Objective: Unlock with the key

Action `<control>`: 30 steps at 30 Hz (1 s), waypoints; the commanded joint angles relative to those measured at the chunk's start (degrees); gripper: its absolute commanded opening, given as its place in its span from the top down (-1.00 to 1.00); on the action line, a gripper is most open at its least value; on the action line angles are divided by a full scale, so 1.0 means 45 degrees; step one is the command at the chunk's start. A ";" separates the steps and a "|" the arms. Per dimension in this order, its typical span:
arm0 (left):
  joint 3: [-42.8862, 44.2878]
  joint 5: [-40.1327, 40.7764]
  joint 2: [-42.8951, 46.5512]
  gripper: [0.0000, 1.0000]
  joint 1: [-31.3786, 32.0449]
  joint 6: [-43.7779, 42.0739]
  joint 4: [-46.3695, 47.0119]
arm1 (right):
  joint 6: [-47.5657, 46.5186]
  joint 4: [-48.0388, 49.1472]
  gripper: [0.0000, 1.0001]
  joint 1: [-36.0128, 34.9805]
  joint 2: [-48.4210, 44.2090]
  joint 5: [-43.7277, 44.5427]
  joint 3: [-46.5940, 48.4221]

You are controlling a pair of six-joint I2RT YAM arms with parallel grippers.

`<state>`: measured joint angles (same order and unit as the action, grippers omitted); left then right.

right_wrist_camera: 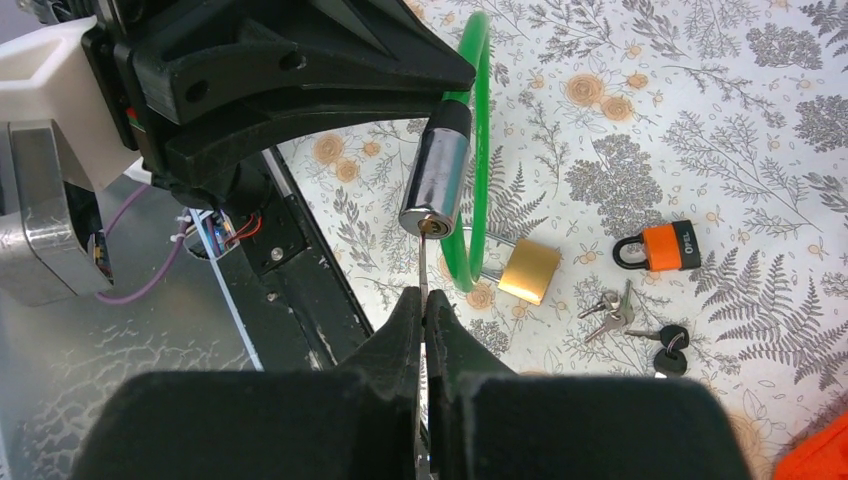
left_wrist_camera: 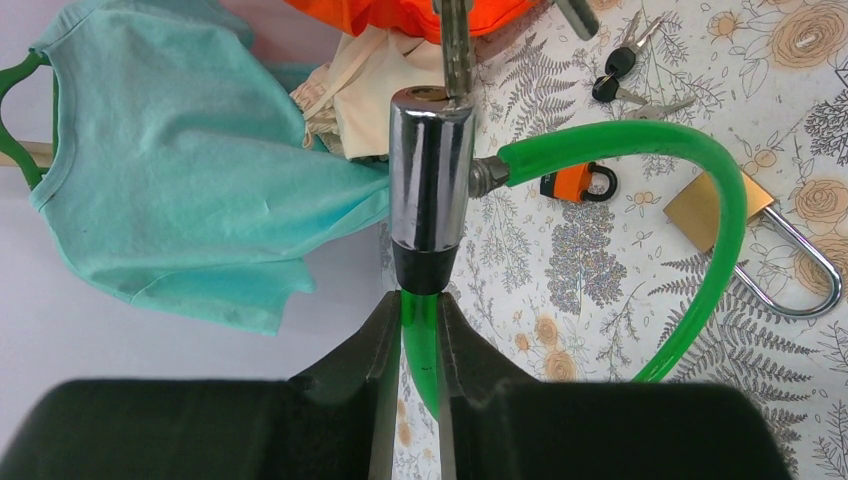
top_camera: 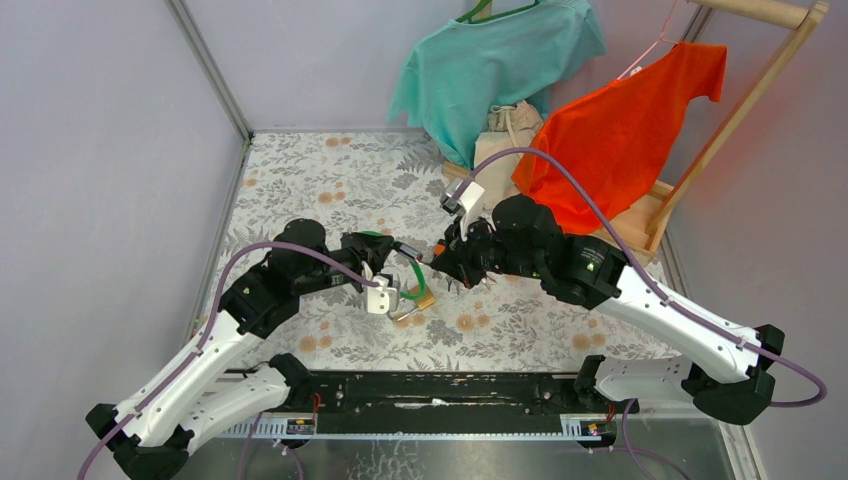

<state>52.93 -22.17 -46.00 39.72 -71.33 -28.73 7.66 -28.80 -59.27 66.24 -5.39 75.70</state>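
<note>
The lock to open is a bike lock with a silver barrel (left_wrist_camera: 430,170) and a green cable (left_wrist_camera: 640,140). It is near the middle of the flowery table (top_camera: 320,190), between the two arms. The left gripper (left_wrist_camera: 420,305) has its two fingers squeezed on the green cable, right under the black ring at the bottom end of the silver barrel. The cable comes out of the side of the barrel, bends round in a big loop and goes back in at that bottom end. The right gripper (right_wrist_camera: 424,305) is at the other end of the barrel, the end with the keyhole. Its fingers are pressed tight together on a thin metal key (right_wrist_camera: 422,262). The tip of the key is at the keyhole, but I cannot tell how far it goes in. A brass padlock (right_wrist_camera: 530,270) lies on the table just beside the loop of the cable, close to the barrel. A small orange padlock (right_wrist_camera: 668,246) lies a bit farther from the barrel than the brass one. A bunch of keys (right_wrist_camera: 612,308) with black heads lies near the orange padlock, well apart from the barrel. Far behind the barrel, at the back of the table, hang a teal shirt (left_wrist_camera: 180,180) and an orange shirt (top_camera: 620,130), with a cream bag (left_wrist_camera: 350,90) between them.
</note>
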 commanded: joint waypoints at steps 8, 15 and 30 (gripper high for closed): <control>0.0677 -0.0014 0.0056 1.00 0.0255 0.0184 0.1033 | -0.0491 0.0579 1.00 -0.0106 -0.0540 0.0950 0.0526; 0.0698 0.0093 0.0022 1.00 0.0368 0.0224 0.1036 | -0.0530 0.0667 1.00 -0.0097 -0.0642 0.0514 0.0610; 0.0904 0.0325 -0.0124 1.00 0.0528 0.0459 0.1033 | -0.0503 0.0774 1.00 -0.0097 -0.0330 0.0079 0.0610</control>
<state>54.13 -21.56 -46.59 41.65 -70.15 -28.77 6.09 -28.77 -59.33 64.88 -3.77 75.79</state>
